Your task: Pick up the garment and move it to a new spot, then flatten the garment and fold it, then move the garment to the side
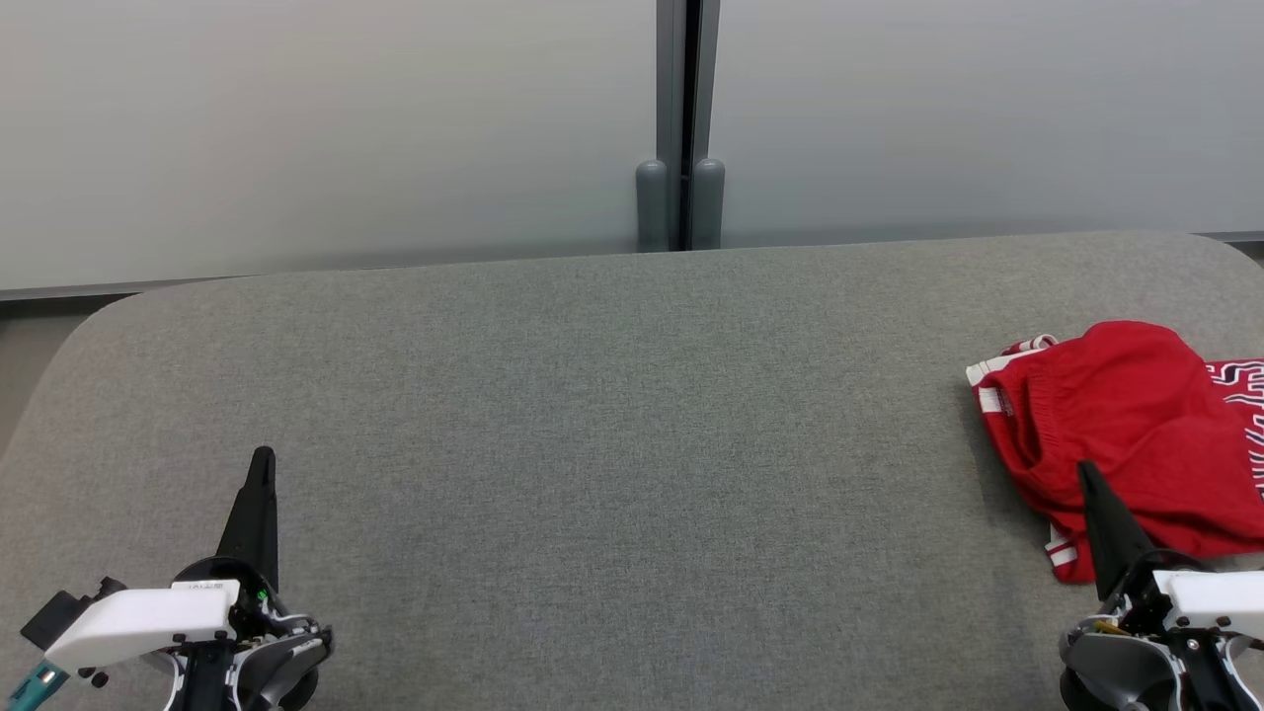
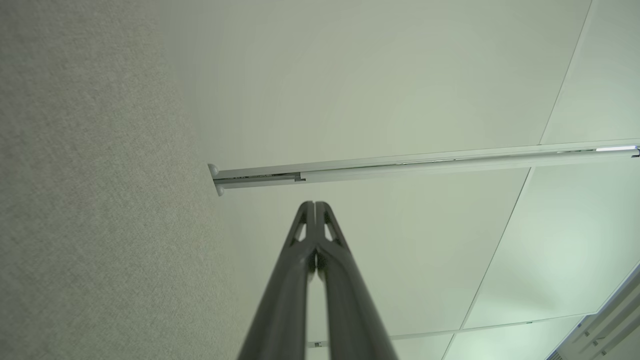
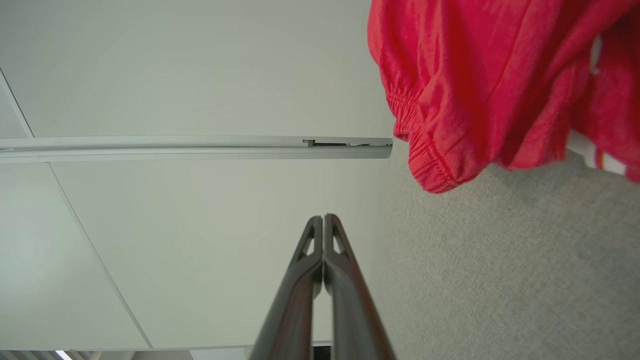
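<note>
Head view shows the garment (image 1: pixel 1136 434) heaped just beyond the right gripper (image 1: pixel 1086 468), whose fingers are pressed together on nothing, like those of the left gripper (image 1: pixel 263 454). Best to part the right fingers first, then pinch the nearest thick fold.

A red garment (image 1: pixel 1126 434) with white-striped trim and white lettering lies crumpled in a loose heap at the right end of the grey bench (image 1: pixel 592 444), its elastic hem bunched.
</note>
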You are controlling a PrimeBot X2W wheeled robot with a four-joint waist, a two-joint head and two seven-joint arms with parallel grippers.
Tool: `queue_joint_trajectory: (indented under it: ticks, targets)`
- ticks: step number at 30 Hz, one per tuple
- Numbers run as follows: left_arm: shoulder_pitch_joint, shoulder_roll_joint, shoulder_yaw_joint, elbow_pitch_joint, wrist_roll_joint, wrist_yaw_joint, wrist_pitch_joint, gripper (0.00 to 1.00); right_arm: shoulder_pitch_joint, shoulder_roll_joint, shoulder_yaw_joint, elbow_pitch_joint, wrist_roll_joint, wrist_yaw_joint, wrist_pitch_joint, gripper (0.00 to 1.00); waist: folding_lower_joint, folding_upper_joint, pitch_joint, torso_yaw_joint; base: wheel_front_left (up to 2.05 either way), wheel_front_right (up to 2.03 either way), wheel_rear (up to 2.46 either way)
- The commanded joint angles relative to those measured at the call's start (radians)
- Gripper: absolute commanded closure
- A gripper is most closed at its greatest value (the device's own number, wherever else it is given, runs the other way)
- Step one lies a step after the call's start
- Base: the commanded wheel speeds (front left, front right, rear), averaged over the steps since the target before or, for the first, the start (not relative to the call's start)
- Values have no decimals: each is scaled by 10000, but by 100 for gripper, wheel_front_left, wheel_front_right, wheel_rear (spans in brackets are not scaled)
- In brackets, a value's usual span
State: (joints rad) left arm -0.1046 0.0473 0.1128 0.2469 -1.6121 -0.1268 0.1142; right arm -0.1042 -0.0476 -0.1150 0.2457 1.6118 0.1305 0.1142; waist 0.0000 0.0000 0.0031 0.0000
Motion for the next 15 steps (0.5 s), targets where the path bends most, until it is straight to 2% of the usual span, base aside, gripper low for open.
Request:
queue_joint_trajectory:
  ticks: [1, 15]
  targets:
    - [-98, 56, 36, -32, -16, -73, 34, 100, -85, -37, -15, -24, 22, 4, 32, 100, 0, 0, 0, 0, 0, 0, 0]
    - [-98, 56, 35, -31, -16, -73, 34, 100, -85, -37, -14, -24, 22, 4, 32, 100, 0, 0, 0, 0, 0, 0, 0]
